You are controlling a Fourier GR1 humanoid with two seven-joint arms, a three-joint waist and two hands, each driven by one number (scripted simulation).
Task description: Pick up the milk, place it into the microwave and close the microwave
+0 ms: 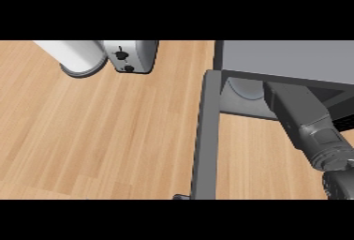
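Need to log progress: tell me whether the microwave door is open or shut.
Open. The microwave door juts out edge-on over the counter, away from the microwave, leaving the cavity exposed with the robot's right forearm reaching inside.

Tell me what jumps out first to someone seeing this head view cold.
The open microwave door stands edge-on down the middle of the wooden counter, with the grey microwave at upper right. A grey forearm reaches from the lower right into the microwave's opening, so the hand and any milk are hidden. At upper left sits a white appliance with two black knobs beside a white cylinder.
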